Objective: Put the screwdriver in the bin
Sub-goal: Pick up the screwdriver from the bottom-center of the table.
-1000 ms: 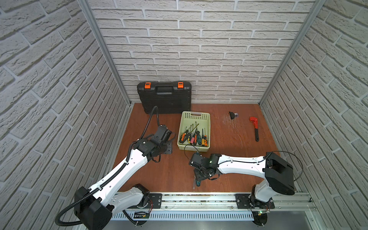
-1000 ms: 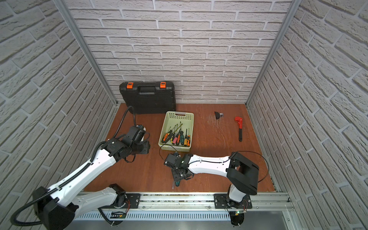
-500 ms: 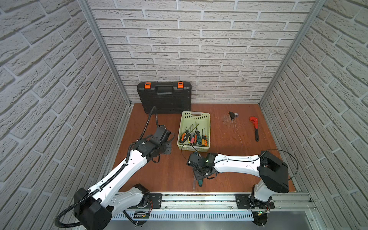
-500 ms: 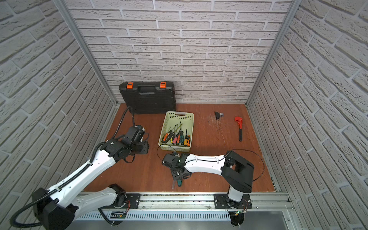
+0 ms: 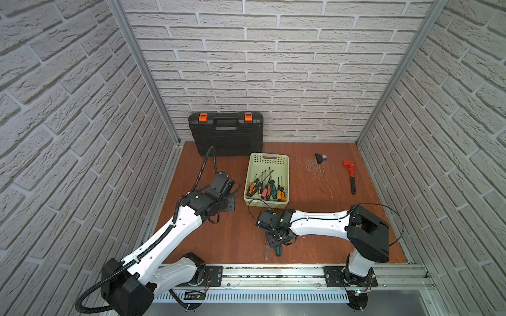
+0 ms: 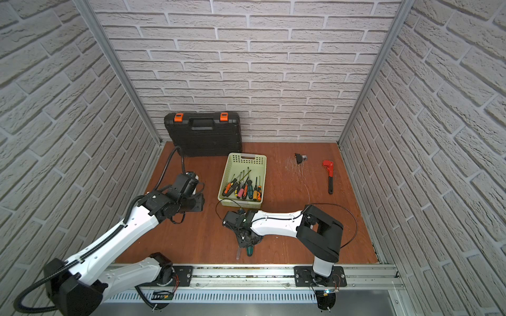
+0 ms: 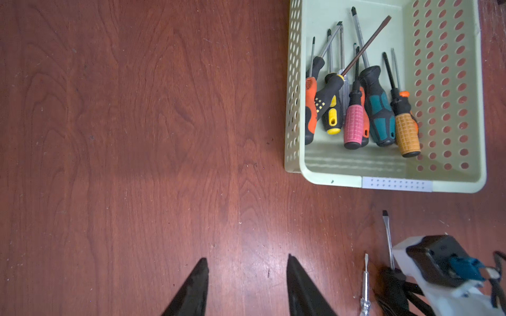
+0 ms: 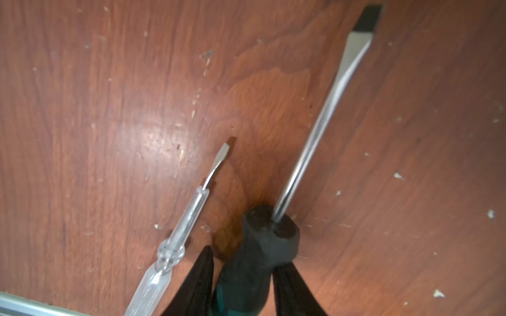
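Straddling the screwdriver's (image 8: 309,142) black-and-teal handle, right gripper (image 8: 243,262) sits low over the wooden table (image 5: 232,240); its dark fingers (image 8: 201,276) lie close against both sides of the grip, but whether they actually pinch it, cannot tell. Screwdriver lies flat on the wood outside the bin (image 5: 256,161), on the near side of it toward the front rail, flat blade pointing roughly at the bin's near rim (image 7: 328,179) and apart from it. Teal butt of the handle pokes out beneath the wrist in both top views (image 5: 278,250) (image 6: 249,250). Clear-handled tester driver (image 8: 175,246) lies just beside it on the wood, not touching the fingers as far as visible. Left gripper (image 7: 246,273) hovers beside the bin's left wall, jaws parted with only bare wood between them, holding nothing. Bin is pale green, perforated, with a bundle of screwdrivers (image 7: 356,109) inside, handles toward the near end. Black toolcase (image 5: 227,139) with orange latches leans at the back wall. Red wrench (image 5: 350,172) and small dark part (image 5: 319,158) lie well apart on the right
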Robot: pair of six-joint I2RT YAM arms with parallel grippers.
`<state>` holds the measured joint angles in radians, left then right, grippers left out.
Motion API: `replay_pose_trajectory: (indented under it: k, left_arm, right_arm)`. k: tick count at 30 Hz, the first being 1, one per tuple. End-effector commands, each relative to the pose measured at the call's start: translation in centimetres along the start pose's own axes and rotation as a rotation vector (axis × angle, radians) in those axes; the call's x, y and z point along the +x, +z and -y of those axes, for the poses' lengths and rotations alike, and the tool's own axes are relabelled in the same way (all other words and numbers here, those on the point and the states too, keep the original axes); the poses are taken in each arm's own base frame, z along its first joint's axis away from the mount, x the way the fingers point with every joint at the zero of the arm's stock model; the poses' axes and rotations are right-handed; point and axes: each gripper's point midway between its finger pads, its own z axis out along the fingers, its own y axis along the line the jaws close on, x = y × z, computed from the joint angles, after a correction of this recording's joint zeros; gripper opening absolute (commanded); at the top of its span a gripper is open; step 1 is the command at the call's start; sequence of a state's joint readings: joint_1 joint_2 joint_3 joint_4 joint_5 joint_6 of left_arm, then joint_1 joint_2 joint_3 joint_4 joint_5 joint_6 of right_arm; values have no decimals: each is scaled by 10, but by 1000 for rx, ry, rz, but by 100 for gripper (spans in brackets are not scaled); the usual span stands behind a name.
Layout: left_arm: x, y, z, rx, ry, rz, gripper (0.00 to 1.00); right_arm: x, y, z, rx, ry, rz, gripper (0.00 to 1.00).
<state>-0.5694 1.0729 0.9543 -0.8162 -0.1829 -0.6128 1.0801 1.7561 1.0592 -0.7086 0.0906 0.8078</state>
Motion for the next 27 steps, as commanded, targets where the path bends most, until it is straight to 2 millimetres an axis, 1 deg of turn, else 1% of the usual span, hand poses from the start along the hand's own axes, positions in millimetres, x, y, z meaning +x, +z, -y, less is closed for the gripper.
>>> replay_pose_trajectory:
  k: [1, 3, 5, 6, 8, 9, 12, 15, 17, 18, 21, 24, 26, 27]
  left_arm:
    - [-2, -3, -7, -24, 3, 20, 48]
    - [-2, -3, -7, -27, 5, 15, 48]
    - [-2, -4, -8, -28, 4, 12, 48]
    - [-3, -5, -8, -28, 3, 15, 48]
    - [-3, -6, -8, -31, 2, 17, 48]
    - [-5, -7, -8, -29, 2, 19, 48]
    - [-11, -12, -5, -20, 2, 25, 48]
    - [-18, -18, 0, -4, 0, 24, 48]
    - [-22, -20, 4, 12, -7, 27, 48]
    - [-23, -21, 5, 19, -12, 30, 48]
    - [-30, -23, 11, 43, -33, 46, 48]
    - [-37, -23, 16, 51, -45, 47, 48]
    - [-42, -23, 18, 51, -65, 52, 48]
    - [-44, -22, 19, 54, -74, 56, 47]
  right_arm:
    - [3, 5, 4, -11, 15, -18, 37]
    - [4, 8, 4, -17, 23, -29, 33]
    - [5, 6, 5, -22, 25, -25, 27]
    - [4, 4, 6, -26, 24, -18, 23]
    - [3, -1, 9, -29, 24, -1, 8]
    - [3, -3, 11, -26, 22, 4, 6]
    - [1, -15, 19, -14, 11, 28, 6]
    - [2, -37, 31, 5, -23, 58, 6]
    - [8, -49, 39, 8, -61, 52, 5]
    - [12, -55, 40, -2, -79, 45, 6]
    - [25, -74, 38, -70, -137, 10, 5]
    - [39, -94, 32, -164, -208, -19, 5]
    - [37, -113, 32, -196, -232, 24, 6]
    - [32, -122, 33, -205, -241, 62, 5]
